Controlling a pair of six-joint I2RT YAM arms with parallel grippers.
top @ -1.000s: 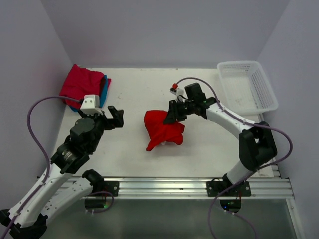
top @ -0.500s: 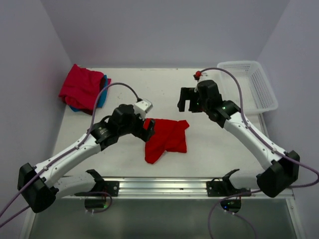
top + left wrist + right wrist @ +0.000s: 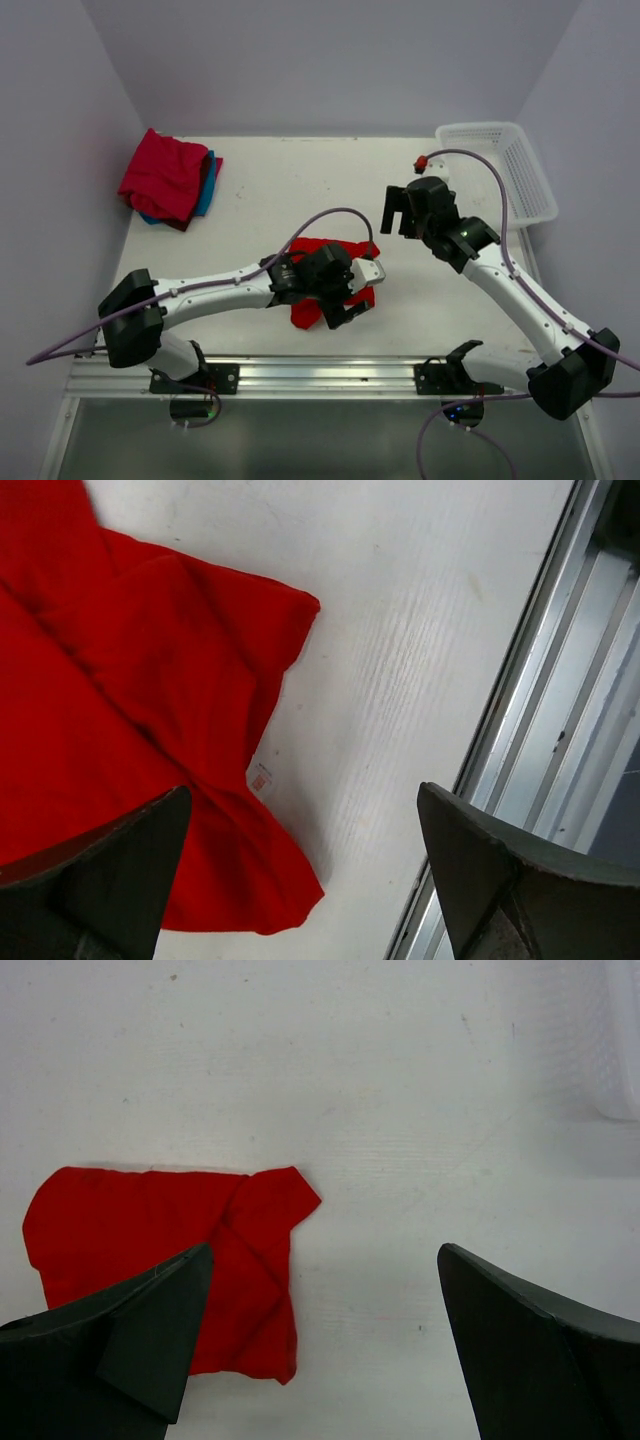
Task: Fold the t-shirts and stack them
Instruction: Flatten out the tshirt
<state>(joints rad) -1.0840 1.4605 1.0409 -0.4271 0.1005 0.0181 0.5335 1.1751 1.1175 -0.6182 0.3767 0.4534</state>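
Observation:
A bright red t-shirt (image 3: 307, 308) lies crumpled and roughly flattened on the white table near the middle front. My left gripper (image 3: 350, 297) hangs open over its right part. In the left wrist view the red t-shirt (image 3: 130, 680) fills the left side, with a small white label (image 3: 258, 777) at its edge, and my left gripper (image 3: 300, 880) holds nothing. My right gripper (image 3: 400, 222) is open, raised to the right of the shirt; its view shows the red t-shirt (image 3: 160, 1250) at lower left. A crimson-pink t-shirt (image 3: 160, 175) rests on a teal-blue t-shirt (image 3: 209, 185) at the back left.
A white mesh basket (image 3: 500, 175) stands at the back right corner; its edge (image 3: 625, 1040) shows in the right wrist view. A metal rail (image 3: 330, 375) runs along the table's front edge, close to the left gripper. Walls close in on three sides.
The right gripper let go of the red t-shirt, opened and pulled back to the right. The shirt dropped flat. The left arm swung right across the table to above the shirt.

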